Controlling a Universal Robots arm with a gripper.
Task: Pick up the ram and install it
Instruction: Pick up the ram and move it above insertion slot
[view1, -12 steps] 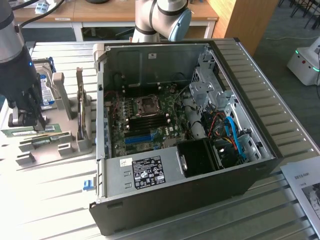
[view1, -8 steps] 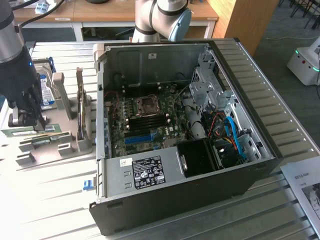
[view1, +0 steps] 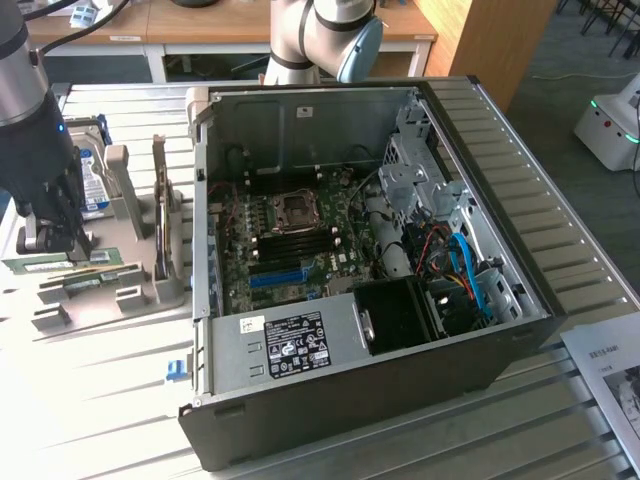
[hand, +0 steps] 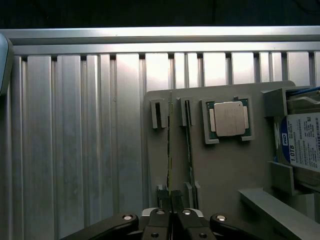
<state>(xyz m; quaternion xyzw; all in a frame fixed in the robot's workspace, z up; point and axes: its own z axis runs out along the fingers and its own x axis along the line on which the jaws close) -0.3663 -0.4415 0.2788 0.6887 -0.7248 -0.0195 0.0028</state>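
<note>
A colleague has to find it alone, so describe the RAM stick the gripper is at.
At the exterior view's left, beside the open computer case, a grey parts holder sits on the slatted table. One thin green stick stands on edge in its slots beside the CPU, and another is held above them. The ram is the one pinched in the gripper, farther from the CPU than its twin.

The ram is a long, thin green circuit-board stick that stands on its edge, so in the wrist view it appears only as a narrow line with some small yellowish marks along it. It is held above the slotted posts of a grey holder, parallel to a second stick of the same kind just beside it and not touching it. One end of it is clamped between the closed fingers of the gripper.
</note>
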